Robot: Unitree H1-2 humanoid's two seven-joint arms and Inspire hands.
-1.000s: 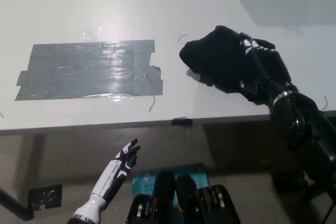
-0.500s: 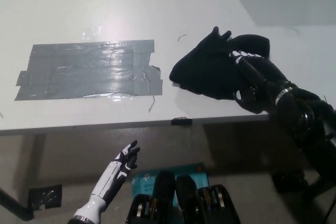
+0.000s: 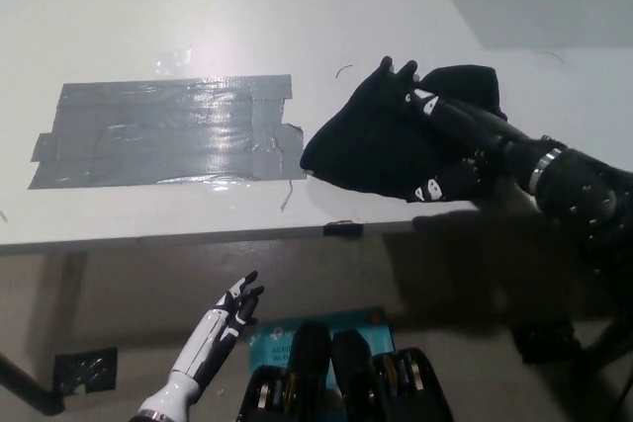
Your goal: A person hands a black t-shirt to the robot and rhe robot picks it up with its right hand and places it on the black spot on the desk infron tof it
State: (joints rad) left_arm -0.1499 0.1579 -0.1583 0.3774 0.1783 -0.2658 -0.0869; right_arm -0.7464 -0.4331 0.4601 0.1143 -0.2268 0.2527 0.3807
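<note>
Beside the taped spot (image 3: pixel 168 135), right hand (image 3: pixel 435 140) seemingly clutching black t-shirt (image 3: pixel 371 140), left hand (image 3: pixel 235 305) spread idle.

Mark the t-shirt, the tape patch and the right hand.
black t-shirt (image 3: pixel 361 150): head view, bare cloth left of the hand.
tape patch (image 3: pixel 163 130): head view, its middle.
right hand (image 3: pixel 440 140): head view, back of hand.

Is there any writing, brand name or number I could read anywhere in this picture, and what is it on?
Only a little can be read.
The teal printed card on the floor below the white desk carries pale print, partly readable as "AC120… Wi-Fi".
The black t-shirt, grey tape patch and both robot hands show no lettering.
</note>
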